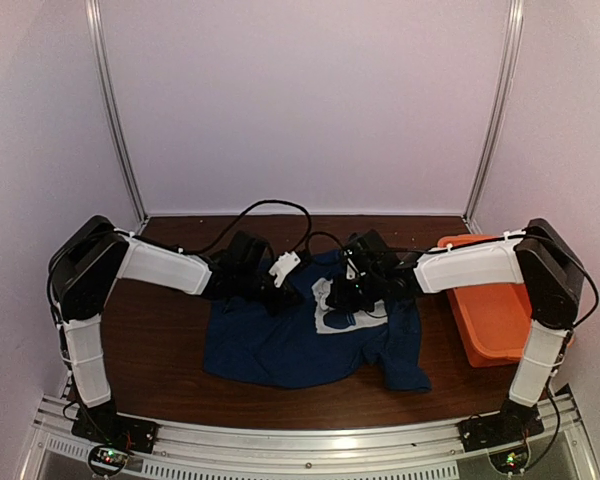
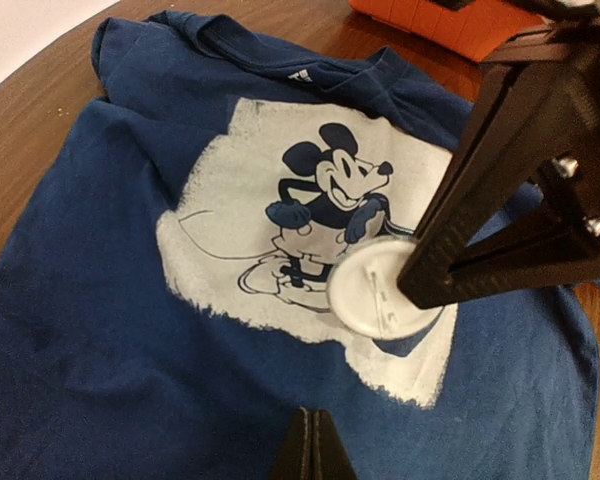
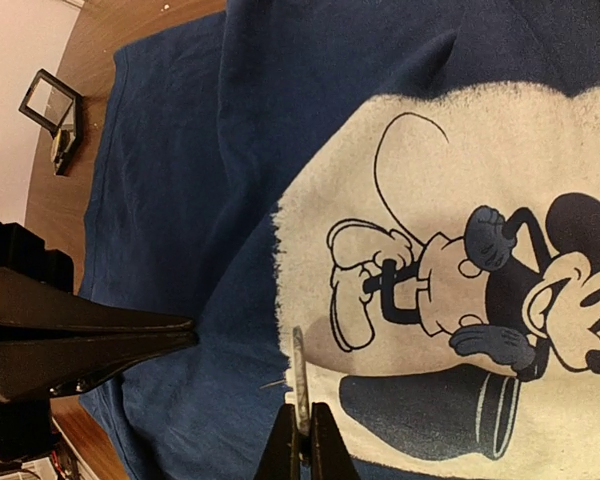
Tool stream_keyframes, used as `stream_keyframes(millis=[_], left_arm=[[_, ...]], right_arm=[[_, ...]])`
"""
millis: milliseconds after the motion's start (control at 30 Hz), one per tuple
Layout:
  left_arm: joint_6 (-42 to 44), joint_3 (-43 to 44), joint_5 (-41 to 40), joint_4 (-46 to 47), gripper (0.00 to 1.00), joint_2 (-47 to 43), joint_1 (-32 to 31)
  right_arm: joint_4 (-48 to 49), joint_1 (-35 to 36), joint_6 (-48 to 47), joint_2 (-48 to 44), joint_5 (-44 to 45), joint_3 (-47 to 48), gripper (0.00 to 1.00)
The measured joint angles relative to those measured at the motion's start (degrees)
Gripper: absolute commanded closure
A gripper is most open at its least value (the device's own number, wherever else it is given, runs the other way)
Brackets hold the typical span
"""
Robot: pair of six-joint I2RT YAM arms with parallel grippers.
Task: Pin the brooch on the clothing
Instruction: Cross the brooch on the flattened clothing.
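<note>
The clothing (image 1: 300, 345) lies flat on the table, a navy T-shirt with a white cartoon-mouse print (image 2: 280, 200). My right gripper (image 3: 302, 445) is shut on the brooch (image 3: 300, 370), which it holds on edge just over the print's lower corner. In the left wrist view the brooch (image 2: 370, 290) shows its white back and pin, with the right gripper's black fingers (image 2: 480, 230) clamped on its right side. My left gripper (image 2: 314, 445) is shut and holds nothing. It hovers over plain blue cloth a short way from the brooch, and its black fingers (image 3: 130, 335) point in from the left of the right wrist view.
An orange plastic tub (image 1: 495, 310) stands right of the shirt, under the right arm. A small black part of the left arm shows over the wooden table (image 1: 160, 330) beyond the shirt's hem. Black cables (image 1: 270, 210) loop behind both wrists.
</note>
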Motion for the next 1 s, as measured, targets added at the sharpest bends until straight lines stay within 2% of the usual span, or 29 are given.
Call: stream_keyframes(millis=[333,1000], left_arm=[[-1.73,-1.36,1.27,2.23,1.0,-0.35,0.0],[-2.86,-2.97,3.85,5.49,1.0,-1.07,0.0]], right_arm=[[2.21,-2.01,3.41,0.94,-3.28,0.04,1.0],[2.99,-2.29,4.52,4.2,-5.4,1.57,1.0]])
